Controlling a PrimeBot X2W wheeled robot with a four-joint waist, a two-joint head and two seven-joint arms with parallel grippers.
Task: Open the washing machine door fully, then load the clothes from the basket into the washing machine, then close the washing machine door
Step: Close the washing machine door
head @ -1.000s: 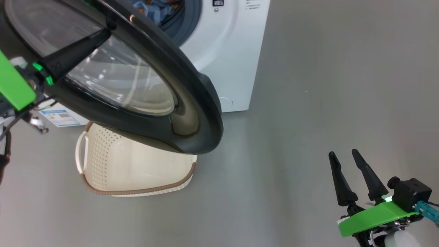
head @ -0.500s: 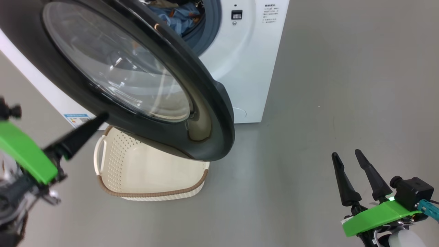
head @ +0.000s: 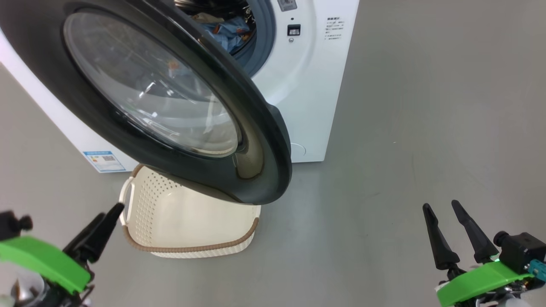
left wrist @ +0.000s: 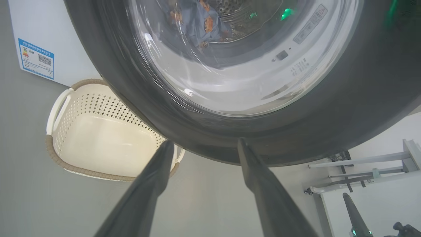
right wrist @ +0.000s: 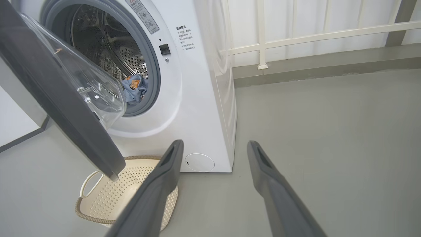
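The washing machine door (head: 264, 170) hangs half open across the upper left of the head view, up and right of the left gripper (head: 108, 213), the nearer one. Both it and the right gripper (head: 441, 205), lower right, are spread and empty. The clothes (head: 222, 32) lie in the drum, top centre
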